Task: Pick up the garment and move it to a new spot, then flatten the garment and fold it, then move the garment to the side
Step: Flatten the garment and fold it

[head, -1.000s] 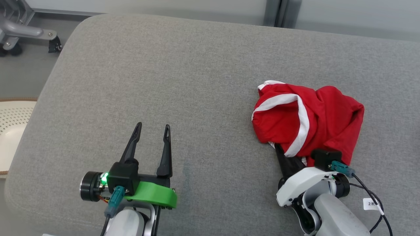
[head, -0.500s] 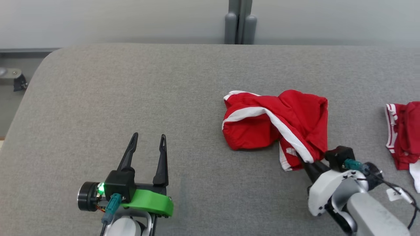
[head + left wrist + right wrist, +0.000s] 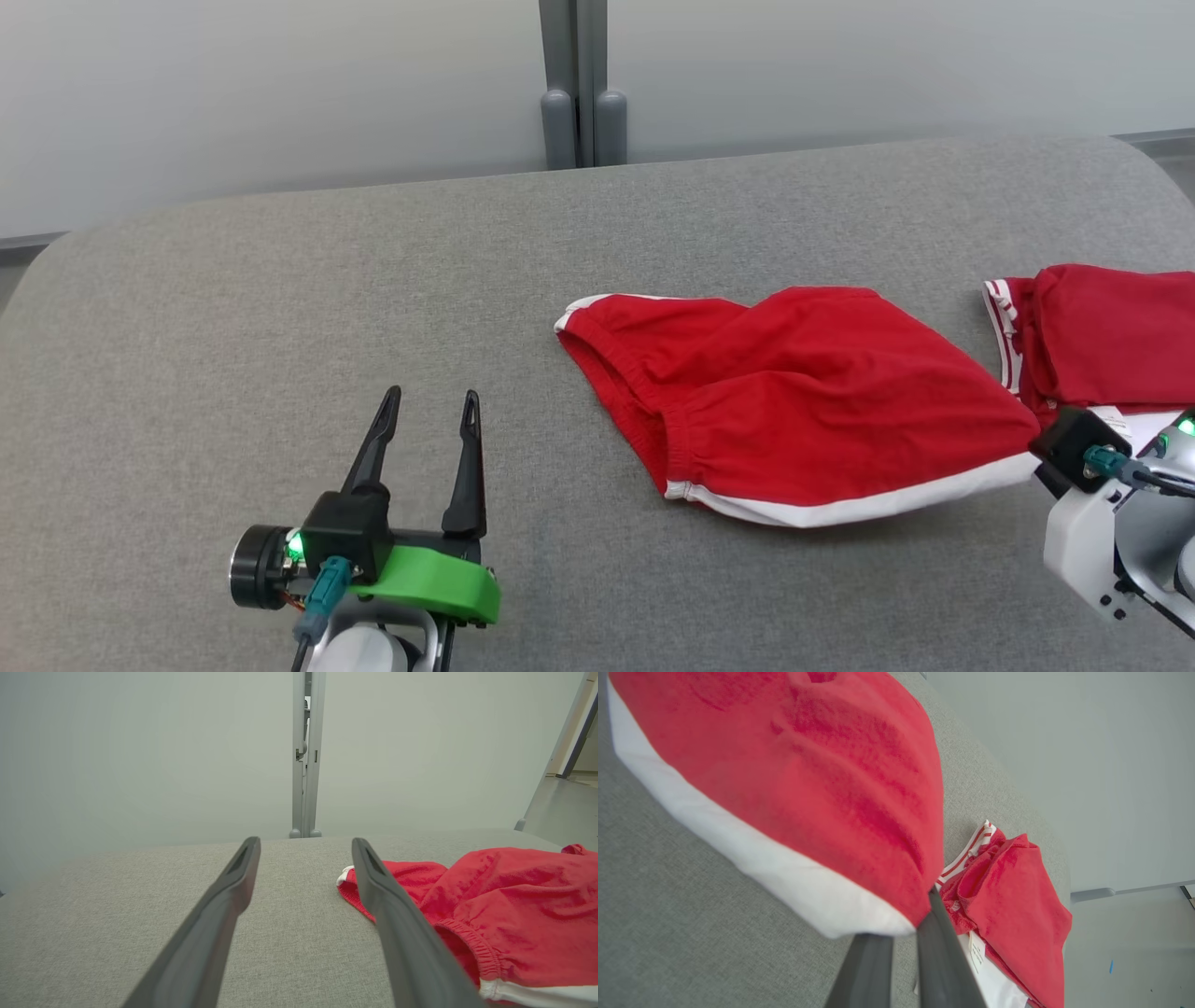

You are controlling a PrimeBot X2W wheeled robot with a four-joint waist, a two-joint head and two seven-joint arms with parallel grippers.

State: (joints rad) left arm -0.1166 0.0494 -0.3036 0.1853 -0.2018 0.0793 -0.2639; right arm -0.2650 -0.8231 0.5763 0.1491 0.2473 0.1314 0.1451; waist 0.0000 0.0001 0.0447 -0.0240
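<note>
On a grey couch [image 3: 280, 308], the left gripper [image 3: 432, 397] is sitting at 7 o'clock in the head view. Its fingers are spread apart and holding nothing, and it is not quite where it was a second ago.

At the centre right, the red shorts [image 3: 822, 401] are no longer lying in a crumpled heap. They are now being drawn out into a long, mostly smooth shape resting on the couch. The right gripper [image 3: 903, 940] is pinching the shorts' right-hand corner, its fingers closed on the cloth where the white trim ends. The head camera has also been turning to the right, so a second red garment [image 3: 1111, 336] is now coming into sight at 3 o'clock, just beyond the held corner.

The move to a new spot is probably finishing and the flattening is beginning. The folding has not yet been started.

The long axis of the shorts is running roughly from 9 o'clock to 4 o'clock. The elastic waistband is opening toward 9 o'clock, near the left gripper but well clear of it. The white-trimmed edge is running along the near side toward the pinched corner at 4 o'clock.
</note>
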